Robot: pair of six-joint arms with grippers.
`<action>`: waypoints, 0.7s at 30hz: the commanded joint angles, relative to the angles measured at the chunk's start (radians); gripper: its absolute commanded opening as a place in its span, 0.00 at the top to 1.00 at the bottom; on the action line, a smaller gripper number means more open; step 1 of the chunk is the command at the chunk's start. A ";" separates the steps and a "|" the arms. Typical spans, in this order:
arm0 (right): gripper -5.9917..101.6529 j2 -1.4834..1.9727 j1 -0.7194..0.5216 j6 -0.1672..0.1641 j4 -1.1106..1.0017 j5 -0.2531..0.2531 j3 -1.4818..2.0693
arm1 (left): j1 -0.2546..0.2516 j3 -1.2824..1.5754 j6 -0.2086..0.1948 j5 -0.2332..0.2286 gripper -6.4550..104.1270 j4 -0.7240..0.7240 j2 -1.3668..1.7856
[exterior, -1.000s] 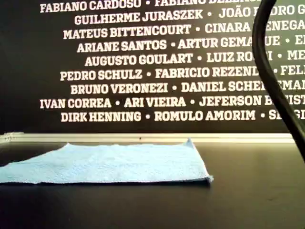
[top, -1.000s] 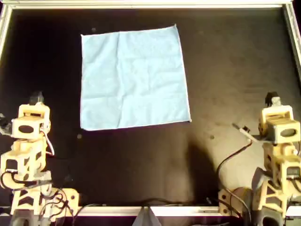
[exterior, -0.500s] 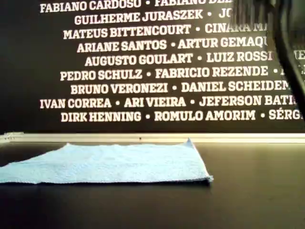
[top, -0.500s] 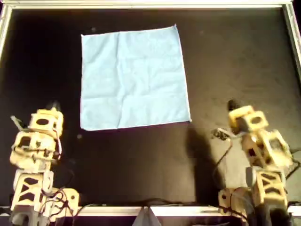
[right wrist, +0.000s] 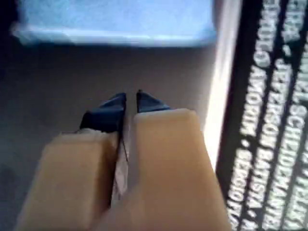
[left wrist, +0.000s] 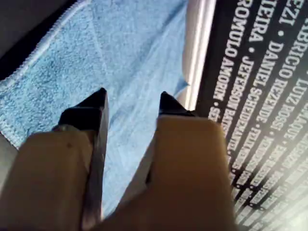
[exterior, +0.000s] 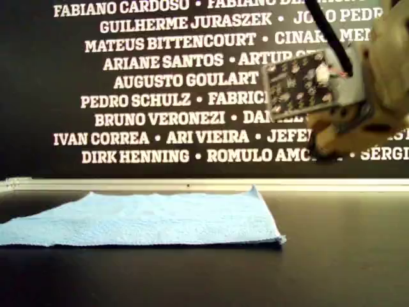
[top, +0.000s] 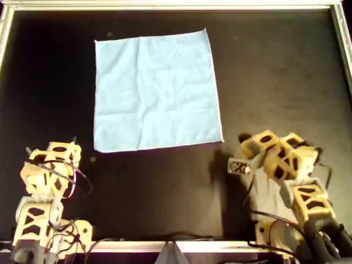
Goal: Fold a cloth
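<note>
Overhead view: the cloth (top: 155, 91) is seen spread flat on the black table (top: 275, 71), in the upper middle of the picture. The left gripper (top: 74, 141) is found near the lower left, short of the cloth's near left corner and not touching it. The right gripper (top: 243, 137) is placed just off the cloth's near right corner, apart from it. How far the jaws stand apart cannot be told here.

Exterior view: the cloth (exterior: 144, 219) is shown lying low on the table, one far corner slightly raised. A circuit board (exterior: 299, 81) on an arm (blurred) is seen above, at this view's right. A wall of white names (exterior: 160, 80) is seen behind, with a pale rail (exterior: 192, 185) along the table's far edge.

Left wrist view: the left gripper (left wrist: 131, 102) is held with its dark tips clearly apart and nothing between them; the cloth (left wrist: 110, 62) lies beyond.

Right wrist view: the right gripper (right wrist: 129, 100) is shown with its tips nearly together (a thin gap only), empty, over bare table. The cloth's (right wrist: 115, 21) edge lies well ahead.
</note>
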 commanded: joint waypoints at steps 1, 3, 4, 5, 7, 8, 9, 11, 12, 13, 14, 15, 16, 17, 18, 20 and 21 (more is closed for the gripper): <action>0.86 0.066 0.035 -0.018 0.005 -0.011 -0.052 | -0.009 -0.037 -0.008 0.003 0.59 0.011 0.000; 0.86 0.054 0.046 -0.015 0.006 -0.012 -0.057 | -0.009 -0.037 -0.009 0.003 0.59 0.017 -0.006; 0.86 0.049 0.051 -0.015 0.006 -0.011 -0.058 | -0.009 -0.037 -0.009 0.003 0.59 0.026 -0.011; 0.86 0.048 0.051 -0.015 0.023 -0.011 -0.064 | -0.009 -0.041 -0.009 0.005 0.59 0.041 -0.017; 0.86 0.048 0.052 -0.012 0.023 -0.011 -0.055 | -0.009 -0.051 -0.012 0.006 0.59 0.080 -0.032; 0.85 0.046 0.052 -0.003 0.025 -0.006 -0.049 | -0.009 -0.052 -0.021 0.006 0.59 0.100 -0.040; 0.84 0.035 0.052 0.009 0.025 -0.009 -0.046 | -0.009 -0.052 -0.037 0.006 0.59 0.118 -0.046; 0.80 -0.011 0.052 0.044 0.025 -0.009 -0.049 | -0.009 -0.052 -0.071 0.006 0.59 0.143 -0.052; 0.76 -0.048 0.052 0.061 0.025 -0.009 -0.064 | -0.009 -0.052 -0.087 0.008 0.59 0.152 -0.054; 0.73 -0.094 0.052 0.072 0.025 -0.009 -0.075 | -0.009 -0.052 -0.100 0.012 0.59 0.161 -0.054; 0.69 -0.147 0.052 0.080 0.025 -0.011 -0.087 | -0.009 -0.052 -0.106 0.025 0.59 0.172 -0.054; 0.66 -0.198 0.052 0.081 0.025 -0.011 -0.109 | -0.011 -0.052 -0.107 0.044 0.59 0.181 -0.054; 0.64 -0.250 0.052 0.081 0.026 -0.011 -0.132 | -0.012 -0.054 -0.107 0.067 0.59 0.192 -0.054; 0.62 -0.307 0.052 0.083 0.026 -0.012 -0.153 | -0.020 -0.054 -0.103 0.095 0.59 0.201 -0.054; 0.60 -0.356 0.054 0.083 0.026 -0.012 -0.173 | -0.032 -0.054 -0.100 0.123 0.59 0.213 -0.054; 0.59 -0.440 0.069 0.083 0.026 -0.012 -0.213 | -0.057 -0.054 -0.095 0.167 0.59 0.233 -0.054; 0.59 -0.457 0.081 0.083 0.028 -0.012 -0.227 | -0.064 -0.054 -0.094 0.175 0.59 0.239 -0.055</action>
